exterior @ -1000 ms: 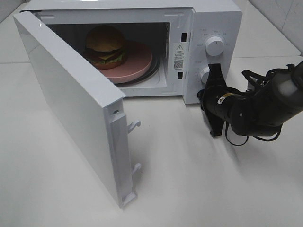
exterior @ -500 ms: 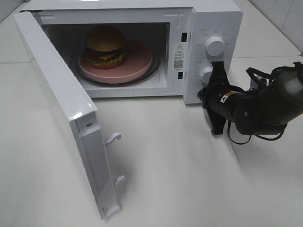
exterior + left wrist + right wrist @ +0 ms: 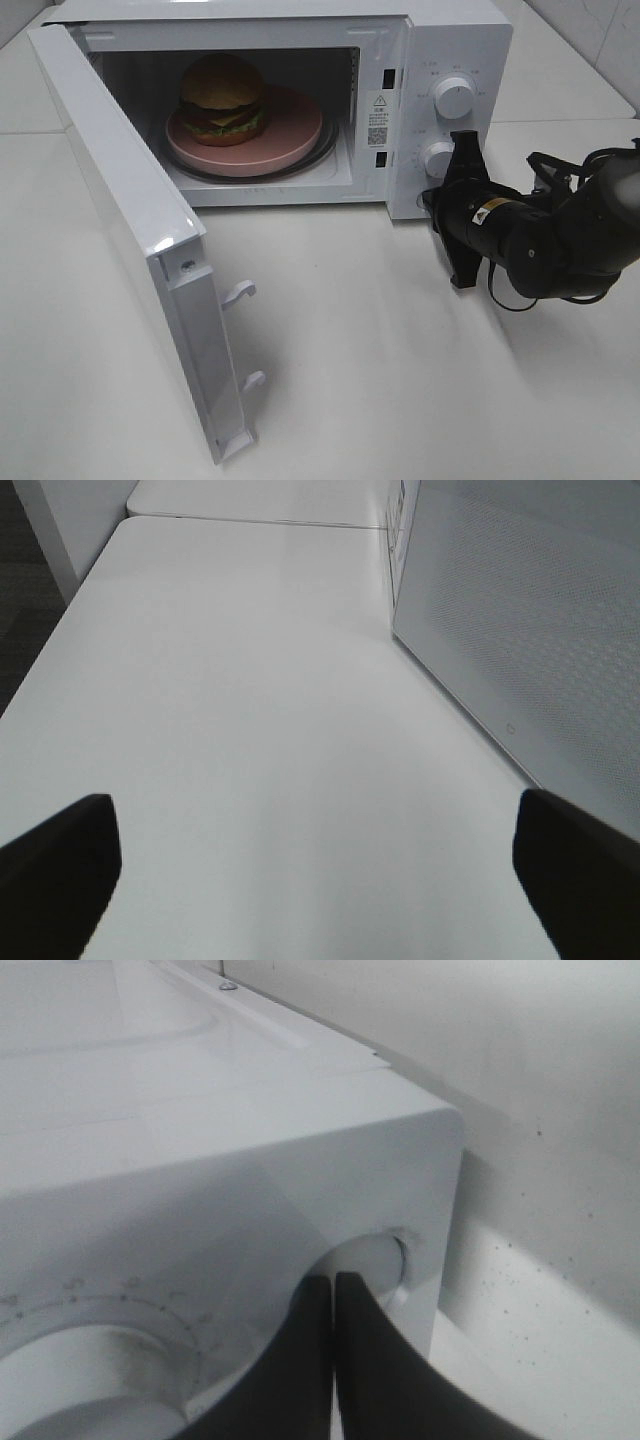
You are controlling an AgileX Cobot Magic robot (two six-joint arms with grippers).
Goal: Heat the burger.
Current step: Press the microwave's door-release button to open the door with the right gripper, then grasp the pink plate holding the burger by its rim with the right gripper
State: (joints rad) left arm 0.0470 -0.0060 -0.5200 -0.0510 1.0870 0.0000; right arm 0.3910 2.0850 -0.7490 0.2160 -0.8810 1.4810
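The burger (image 3: 222,97) has a tan domed bun and red and green layers. It sits on a pink plate (image 3: 295,125) inside the open white microwave (image 3: 450,40). The microwave door (image 3: 120,200) stands swung wide open to the left. My right gripper (image 3: 437,200) is shut and empty, with its fingertips close to the lower knob (image 3: 437,158) on the control panel. In the right wrist view the gripper (image 3: 333,1285) shows its two fingers pressed together in front of that knob (image 3: 375,1260). My left gripper (image 3: 320,880) is open and empty over bare table, beside the door's outer face (image 3: 520,630).
The upper knob (image 3: 455,97) sits above the lower one. The white table (image 3: 400,380) spreads in front of the microwave. The door's latch hooks (image 3: 240,292) stick out at its free edge. A tiled wall (image 3: 600,30) stands at the back right.
The microwave door has swung further open to the left and then stopped. My right gripper has drawn slightly to the right, away from the control panel.
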